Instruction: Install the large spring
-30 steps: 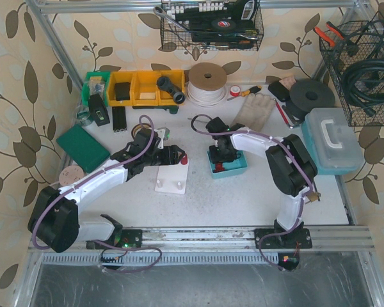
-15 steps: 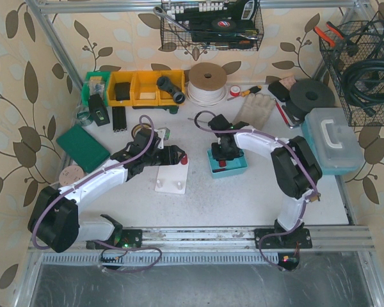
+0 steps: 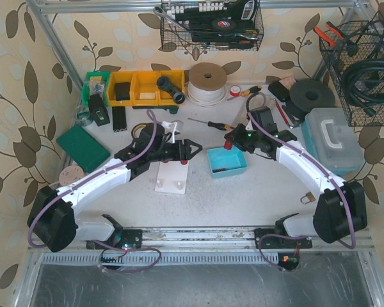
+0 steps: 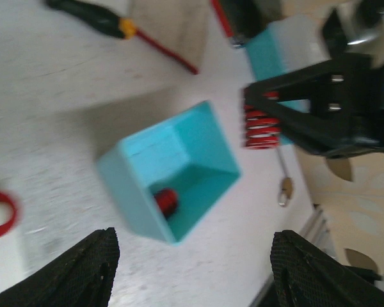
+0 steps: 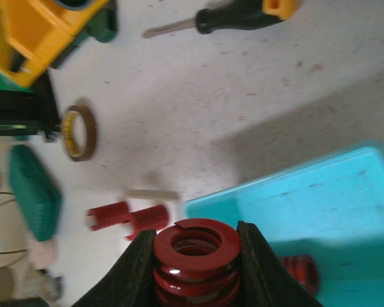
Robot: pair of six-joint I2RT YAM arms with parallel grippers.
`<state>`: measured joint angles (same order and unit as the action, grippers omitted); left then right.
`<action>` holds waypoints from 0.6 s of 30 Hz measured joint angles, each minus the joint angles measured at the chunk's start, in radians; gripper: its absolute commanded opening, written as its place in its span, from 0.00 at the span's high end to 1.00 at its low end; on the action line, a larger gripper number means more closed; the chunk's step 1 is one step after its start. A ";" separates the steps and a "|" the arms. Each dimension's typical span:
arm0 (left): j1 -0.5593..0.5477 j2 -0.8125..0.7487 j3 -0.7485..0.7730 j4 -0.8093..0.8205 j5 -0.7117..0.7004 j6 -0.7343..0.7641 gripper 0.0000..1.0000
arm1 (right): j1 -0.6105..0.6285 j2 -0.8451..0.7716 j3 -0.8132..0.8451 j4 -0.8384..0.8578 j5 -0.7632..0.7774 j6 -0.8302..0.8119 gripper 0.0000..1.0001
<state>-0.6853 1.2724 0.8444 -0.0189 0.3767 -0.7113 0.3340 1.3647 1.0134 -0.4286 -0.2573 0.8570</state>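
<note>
**Large spring gripped on the right, beside the blue tray**

Your right pincer [image 5: 196, 257] is closed narrow on the large red spring [image 5: 196, 246], one finger on each side of the coils and the open end of the spring facing the wrist camera. From overhead, the spring is off the bench [image 3: 256, 192], by the far corner of the blue tray [image 3: 238, 167]. The right wrist view puts it over the tray's edge. A smaller red part [image 4: 166, 200] lies inside the tray against a wall; it may be a second spring, but the view is too blurred for you to be sure.

Your left pincer [image 3: 193, 149] stands wide with nothing between its fingers [image 4: 83, 268]. It points toward the tray from the left, above the far end of the white plate [image 3: 171, 178]. The plate lies flat on the bench, near the tray's left side but apart from it. A screwdriver [image 3: 210, 122] lies on the bench beyond the tray.
</note>
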 measured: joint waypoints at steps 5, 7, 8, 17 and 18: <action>-0.070 0.001 0.031 0.114 0.004 -0.081 0.29 | -0.006 -0.090 -0.079 0.168 -0.079 0.210 1.00; -0.073 0.009 0.035 0.138 0.006 -0.107 0.29 | -0.009 -0.128 -0.114 0.234 -0.093 0.297 1.00; -0.075 0.017 0.041 0.143 0.005 -0.113 0.29 | -0.010 -0.144 -0.131 0.270 -0.097 0.342 1.00; -0.096 0.107 0.151 0.154 0.000 -0.128 0.29 | -0.012 -0.213 -0.205 0.444 -0.093 0.625 1.00; -0.098 0.118 0.163 0.158 0.000 -0.128 0.29 | -0.012 -0.221 -0.206 0.454 -0.090 0.647 1.00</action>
<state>-0.7837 1.3903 1.0073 0.1387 0.3767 -0.8391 0.3222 1.1435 0.8070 0.0254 -0.3473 1.5043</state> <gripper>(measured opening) 0.708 0.258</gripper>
